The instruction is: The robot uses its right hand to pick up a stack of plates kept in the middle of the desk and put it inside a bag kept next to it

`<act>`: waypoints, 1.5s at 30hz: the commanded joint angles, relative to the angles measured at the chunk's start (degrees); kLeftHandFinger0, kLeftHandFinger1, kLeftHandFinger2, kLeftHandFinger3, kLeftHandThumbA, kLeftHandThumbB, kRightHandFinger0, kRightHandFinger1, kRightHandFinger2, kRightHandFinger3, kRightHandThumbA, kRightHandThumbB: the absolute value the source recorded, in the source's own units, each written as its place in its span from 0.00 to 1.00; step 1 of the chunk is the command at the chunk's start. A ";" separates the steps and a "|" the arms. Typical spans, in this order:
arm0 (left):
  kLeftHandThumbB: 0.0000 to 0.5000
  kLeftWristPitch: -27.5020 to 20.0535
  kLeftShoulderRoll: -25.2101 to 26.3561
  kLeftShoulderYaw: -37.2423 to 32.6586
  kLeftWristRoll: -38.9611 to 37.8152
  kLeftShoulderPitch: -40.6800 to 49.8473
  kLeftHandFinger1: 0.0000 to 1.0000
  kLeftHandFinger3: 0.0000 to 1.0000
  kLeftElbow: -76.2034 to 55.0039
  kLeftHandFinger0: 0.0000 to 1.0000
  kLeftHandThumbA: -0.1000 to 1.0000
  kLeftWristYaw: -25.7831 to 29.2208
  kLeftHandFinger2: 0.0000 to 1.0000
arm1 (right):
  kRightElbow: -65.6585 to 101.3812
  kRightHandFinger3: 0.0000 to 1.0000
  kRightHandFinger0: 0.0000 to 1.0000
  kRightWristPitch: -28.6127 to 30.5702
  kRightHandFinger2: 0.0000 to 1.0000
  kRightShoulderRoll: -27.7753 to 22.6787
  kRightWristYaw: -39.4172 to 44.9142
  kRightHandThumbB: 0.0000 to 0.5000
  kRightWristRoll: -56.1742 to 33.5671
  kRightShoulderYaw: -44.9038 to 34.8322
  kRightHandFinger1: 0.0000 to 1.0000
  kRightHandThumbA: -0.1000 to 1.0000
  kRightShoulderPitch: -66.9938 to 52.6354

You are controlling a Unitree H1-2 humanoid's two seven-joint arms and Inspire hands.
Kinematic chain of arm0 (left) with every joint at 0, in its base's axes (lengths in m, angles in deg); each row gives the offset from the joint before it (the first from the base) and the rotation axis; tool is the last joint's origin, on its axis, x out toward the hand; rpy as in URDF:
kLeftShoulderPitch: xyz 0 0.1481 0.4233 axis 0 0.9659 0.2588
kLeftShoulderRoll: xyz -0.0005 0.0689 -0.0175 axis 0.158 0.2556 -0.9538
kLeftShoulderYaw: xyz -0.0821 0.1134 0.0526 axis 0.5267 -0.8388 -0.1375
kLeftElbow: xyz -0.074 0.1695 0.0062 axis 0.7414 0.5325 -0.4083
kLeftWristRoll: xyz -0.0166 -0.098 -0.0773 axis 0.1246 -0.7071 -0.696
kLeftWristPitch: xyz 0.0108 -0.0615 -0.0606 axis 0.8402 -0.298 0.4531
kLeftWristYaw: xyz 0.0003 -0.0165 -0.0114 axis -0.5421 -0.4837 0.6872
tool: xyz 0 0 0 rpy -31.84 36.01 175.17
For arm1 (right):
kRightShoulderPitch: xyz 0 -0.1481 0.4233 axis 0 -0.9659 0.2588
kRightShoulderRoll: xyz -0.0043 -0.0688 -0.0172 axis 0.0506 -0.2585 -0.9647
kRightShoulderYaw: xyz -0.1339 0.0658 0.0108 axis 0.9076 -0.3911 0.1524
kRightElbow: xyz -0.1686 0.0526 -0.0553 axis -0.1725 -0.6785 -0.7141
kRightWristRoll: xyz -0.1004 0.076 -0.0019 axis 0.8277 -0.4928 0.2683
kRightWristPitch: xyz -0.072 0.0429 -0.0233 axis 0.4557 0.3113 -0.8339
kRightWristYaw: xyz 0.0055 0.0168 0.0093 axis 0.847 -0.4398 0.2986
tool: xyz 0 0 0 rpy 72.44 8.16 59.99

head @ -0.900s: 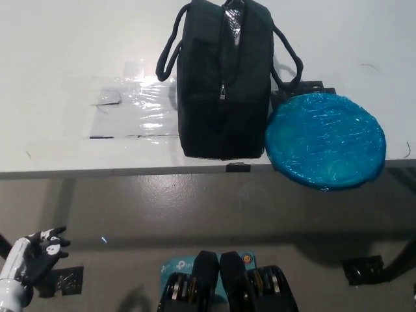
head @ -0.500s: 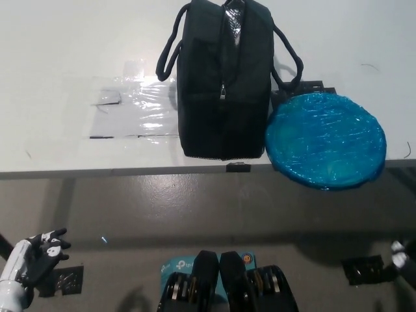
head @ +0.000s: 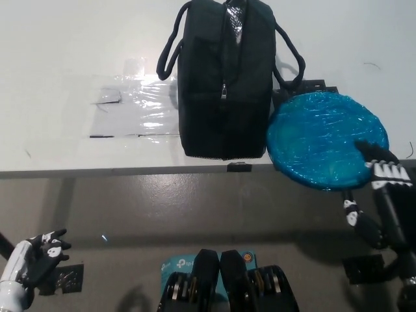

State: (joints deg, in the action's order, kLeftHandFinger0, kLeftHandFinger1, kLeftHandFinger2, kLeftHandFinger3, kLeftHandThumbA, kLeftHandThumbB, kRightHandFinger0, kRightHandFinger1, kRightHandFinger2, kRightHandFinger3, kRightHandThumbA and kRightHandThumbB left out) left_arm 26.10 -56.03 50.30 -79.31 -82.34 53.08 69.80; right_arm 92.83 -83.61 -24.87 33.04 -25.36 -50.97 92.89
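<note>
Reaching my right hand, fingers spread and empty, over the plates' near edge overhanging the desk beside the bag. I'm judging the wrapped stack stiff but slippery, so I'm aiming to pinch that rim. Left hand is hanging low, open.

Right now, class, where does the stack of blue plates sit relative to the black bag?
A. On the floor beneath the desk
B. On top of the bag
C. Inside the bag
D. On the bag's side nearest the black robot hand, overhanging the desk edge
D: the blue plates lie beside the black bag, overhanging the desk edge, near the right robot hand.
</note>
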 commanded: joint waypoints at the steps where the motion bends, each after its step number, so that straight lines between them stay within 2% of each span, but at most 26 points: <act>1: 0.20 0.37 1.88 0.21 -0.52 -1.82 0.68 0.93 -2.37 0.65 0.00 -1.16 0.80 | 4.00 1.00 1.00 3.27 1.00 -3.06 -3.26 0.96 15.57 4.35 1.00 0.52 3.34; 4: 0.21 0.27 1.97 0.11 -0.33 -1.81 0.68 0.93 -2.46 0.65 0.00 -1.18 0.79 | 1.20 1.00 1.00 4.07 1.00 -3.90 -4.24 0.99 16.53 6.47 1.00 0.54 3.51; 9: 0.20 0.88 2.31 -0.16 -0.03 -2.22 0.68 0.93 -2.84 0.65 0.00 -1.35 0.80 | -0.10 1.00 1.00 3.69 1.00 -5.24 -4.97 1.00 17.46 7.66 1.00 0.52 4.37; 11: 0.19 0.48 2.20 0.03 -0.42 -2.16 0.67 0.95 -2.76 0.64 0.00 -1.58 0.80 | -1.22 1.00 1.00 3.82 1.00 -7.04 -3.16 0.99 18.07 8.14 1.00 0.56 5.63; 16: 0.18 0.47 2.26 0.05 -0.01 -2.24 0.68 0.96 -2.49 0.65 0.00 -1.71 0.82 | -2.19 1.00 1.00 3.63 1.00 -9.28 -1.25 1.00 18.03 8.33 1.00 0.57 7.16; 19: 0.18 0.53 2.34 -0.04 -0.12 -2.21 0.67 0.97 -2.67 0.64 0.00 -1.95 0.81 | -2.12 1.00 1.00 2.32 1.00 -10.01 0.98 1.00 18.61 8.06 1.00 0.63 8.16; 23: 0.19 0.07 2.42 -0.12 -0.11 -2.21 0.68 0.98 -2.47 0.64 0.00 -2.12 0.83 | -3.23 1.00 1.00 1.26 1.00 -10.81 2.38 1.00 18.66 6.93 1.00 0.62 10.60; 27: 0.19 1.09 2.97 -0.01 0.25 -2.30 0.68 0.96 -2.81 0.66 0.00 -2.03 0.82 | -5.25 1.00 1.00 -0.64 1.00 -8.70 2.15 1.00 17.35 5.91 1.00 0.60 11.24; 31: 0.19 0.71 3.05 -0.12 -0.01 -2.38 0.68 0.95 -2.58 0.66 0.00 -2.24 0.82 | -6.04 1.00 1.00 0.00 1.00 -7.40 2.11 1.00 15.91 6.62 1.00 0.61 10.21; 33: 0.20 0.67 3.14 -0.21 -0.20 -2.41 0.68 0.95 -2.49 0.66 0.00 -2.40 0.82 | -6.63 1.00 1.00 0.41 1.00 -6.63 1.51 1.00 16.48 7.52 1.00 0.64 9.76; 34: 0.21 0.59 3.23 -0.34 -0.02 -2.43 0.68 0.95 -2.38 0.66 0.00 -2.35 0.82 | -6.09 1.00 1.00 0.12 1.00 -5.95 2.39 1.00 16.30 7.84 1.00 0.62 9.40; 37: 0.16 0.82 3.36 -0.53 0.05 -2.47 0.69 0.96 -2.52 0.66 0.00 -2.37 0.82 | -5.60 1.00 1.00 0.44 1.00 -4.85 2.64 1.00 16.50 8.69 1.00 0.64 8.78; 41: 0.18 1.16 3.33 -0.38 0.01 -2.09 0.68 0.92 -3.22 0.66 0.00 -2.28 0.82 | -5.22 1.00 1.00 0.32 1.00 -3.99 3.28 1.00 16.43 9.16 1.00 0.66 8.52; 45: 0.15 0.57 3.24 -0.36 0.10 -1.90 0.69 0.93 -3.06 0.67 0.00 -2.45 0.84 | -5.79 1.00 1.00 -0.14 1.00 -3.75 3.62 1.00 15.94 8.92 1.00 0.68 8.21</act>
State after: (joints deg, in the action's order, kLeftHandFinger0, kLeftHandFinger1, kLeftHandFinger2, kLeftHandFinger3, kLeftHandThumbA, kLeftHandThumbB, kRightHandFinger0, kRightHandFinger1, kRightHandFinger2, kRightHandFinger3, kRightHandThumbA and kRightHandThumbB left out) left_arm 27.22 -54.48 49.97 -79.27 -83.79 51.51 68.25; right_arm 86.13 -83.14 -28.74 36.19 -8.49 -41.73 100.50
